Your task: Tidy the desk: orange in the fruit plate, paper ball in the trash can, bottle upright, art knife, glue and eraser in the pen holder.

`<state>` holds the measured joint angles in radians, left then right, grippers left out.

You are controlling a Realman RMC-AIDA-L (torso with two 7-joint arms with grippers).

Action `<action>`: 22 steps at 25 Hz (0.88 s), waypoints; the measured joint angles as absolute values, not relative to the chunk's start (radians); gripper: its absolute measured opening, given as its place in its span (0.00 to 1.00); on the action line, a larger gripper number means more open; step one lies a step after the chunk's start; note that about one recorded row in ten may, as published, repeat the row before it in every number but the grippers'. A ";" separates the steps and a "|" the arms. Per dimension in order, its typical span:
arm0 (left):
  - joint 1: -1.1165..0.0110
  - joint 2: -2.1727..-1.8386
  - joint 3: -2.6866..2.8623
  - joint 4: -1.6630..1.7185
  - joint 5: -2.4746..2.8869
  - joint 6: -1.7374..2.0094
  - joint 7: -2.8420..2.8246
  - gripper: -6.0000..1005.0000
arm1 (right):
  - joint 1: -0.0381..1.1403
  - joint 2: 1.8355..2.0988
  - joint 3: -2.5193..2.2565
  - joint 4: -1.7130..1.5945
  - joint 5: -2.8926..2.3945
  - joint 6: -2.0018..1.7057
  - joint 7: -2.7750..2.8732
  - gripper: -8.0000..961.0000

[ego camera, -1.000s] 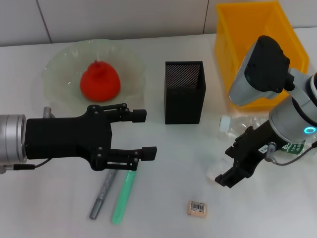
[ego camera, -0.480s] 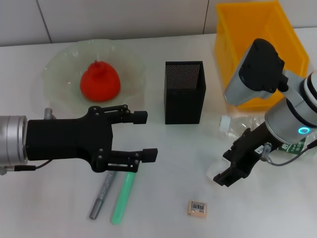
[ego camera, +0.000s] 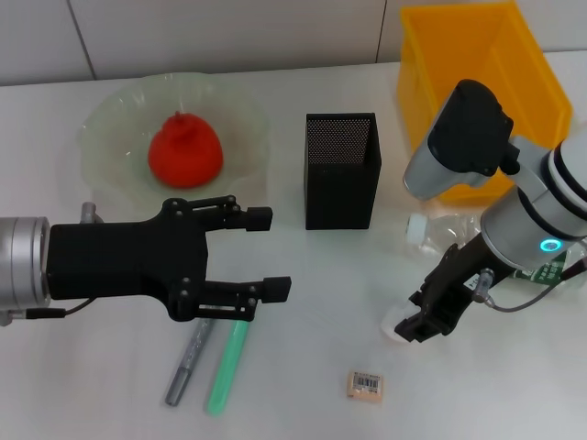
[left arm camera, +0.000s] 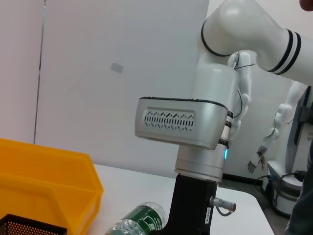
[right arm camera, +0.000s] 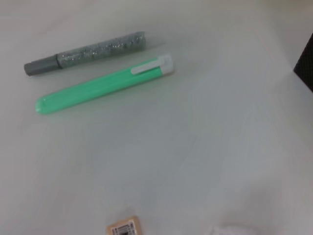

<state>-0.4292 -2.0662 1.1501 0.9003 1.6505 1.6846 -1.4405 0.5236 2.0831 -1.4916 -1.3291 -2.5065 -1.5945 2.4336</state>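
The eraser (ego camera: 365,384) is a tiny beige block with a white barcode sticker; the print is too small to read. It lies on the white worktop (ego camera: 303,367). The bottle (ego camera: 440,229) lies on its side by the yellow trash can (ego camera: 431,55), its green label plain only in the left wrist view. The orange (ego camera: 185,150) sits in the fruit plate (ego camera: 110,119). The left pincer (ego camera: 266,253) is wide open above the pens. The right pincer (ego camera: 424,319) hangs near the paper ball (ego camera: 396,326); I cannot tell its grip.
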 joint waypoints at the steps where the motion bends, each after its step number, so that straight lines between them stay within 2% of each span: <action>1: -0.429 -2.066 1.150 0.900 1.650 1.685 -1.440 0.82 | 0.526 2.083 -1.492 -1.322 -2.506 -1.594 2.434 0.51; 4: -0.427 -2.066 1.147 0.900 1.651 1.685 -1.439 0.82 | 0.529 2.083 -1.492 -1.311 -2.506 -1.593 2.434 0.41; 7: -0.426 -2.066 1.144 0.900 1.650 1.686 -1.439 0.82 | 0.528 2.083 -1.493 -1.317 -2.506 -1.590 2.434 0.40; 12: -0.424 -2.066 1.144 0.900 1.651 1.686 -1.439 0.82 | 0.522 2.083 -1.490 -1.323 -2.506 -1.586 2.434 0.31; 22: -0.420 -2.066 1.148 0.900 1.651 1.687 -1.435 0.82 | 0.452 2.081 -1.481 -1.496 -2.506 -1.618 2.457 0.25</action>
